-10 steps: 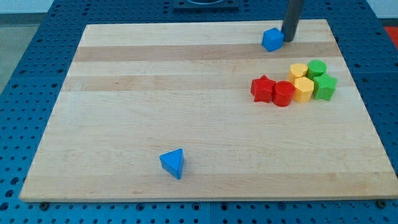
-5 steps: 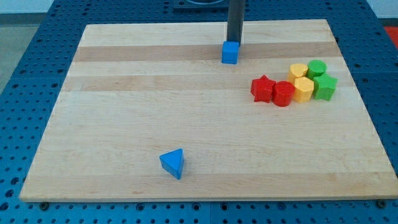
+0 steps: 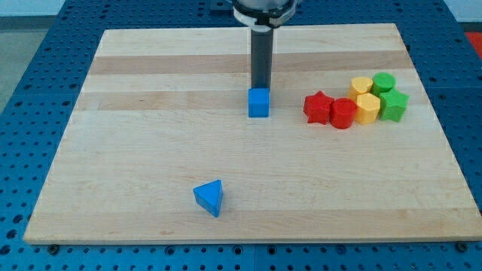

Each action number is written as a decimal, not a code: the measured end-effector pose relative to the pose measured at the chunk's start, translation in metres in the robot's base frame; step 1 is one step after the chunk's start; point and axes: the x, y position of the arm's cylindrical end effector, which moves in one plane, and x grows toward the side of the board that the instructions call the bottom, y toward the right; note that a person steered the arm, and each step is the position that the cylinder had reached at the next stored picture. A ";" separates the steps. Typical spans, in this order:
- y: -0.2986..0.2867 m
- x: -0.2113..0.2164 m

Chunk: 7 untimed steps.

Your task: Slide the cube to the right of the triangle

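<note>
A blue cube (image 3: 258, 103) sits on the wooden board (image 3: 151, 120), a little above the middle. My tip (image 3: 260, 88) touches the cube's far side, with the dark rod rising above it. A blue triangle (image 3: 209, 197) lies near the board's bottom edge, down and to the left of the cube, well apart from it.
A cluster stands at the view's right: a red star (image 3: 318, 107), a red cylinder (image 3: 343, 114), two yellow blocks (image 3: 365, 104) and two green blocks (image 3: 390, 99). The red star is a short way right of the cube.
My tip has pushed the blue cube from the top right of the board leftward and then downward, toward the middle. The other blocks have not moved.
</note>
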 end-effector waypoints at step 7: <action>-0.008 0.145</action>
